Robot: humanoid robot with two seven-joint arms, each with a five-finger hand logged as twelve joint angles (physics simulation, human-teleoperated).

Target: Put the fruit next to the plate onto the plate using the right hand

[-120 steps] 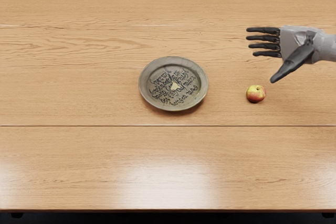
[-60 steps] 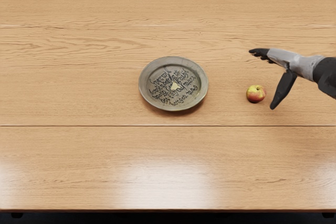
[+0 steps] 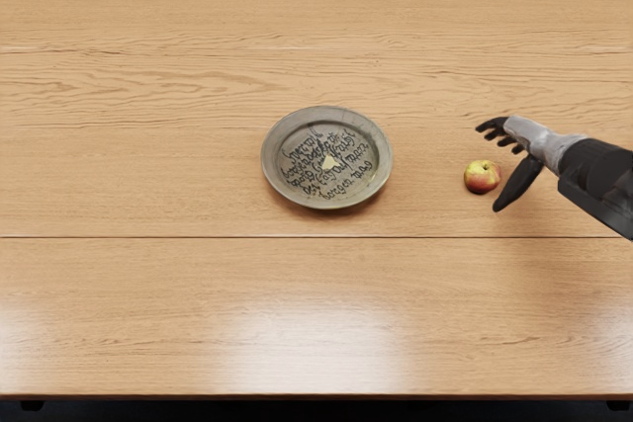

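A small red and yellow apple (image 3: 482, 176) lies on the wooden table to the right of a round grey plate (image 3: 277, 135) with dark lettering and a pale mark in its middle. My right hand (image 3: 504, 160) comes in from the right edge and hovers just right of the apple, apart from it. It is open: the fingers (image 3: 492, 127) are spread above and behind the apple, and the thumb points down beside it. The left arm does not show.
The wooden table (image 3: 148, 284) runs across the whole view, with a seam line below the plate and its front edge at the bottom.
The right hand has come down and turned, moving from above and right of the apple to close beside it. Apple and plate have stayed still.
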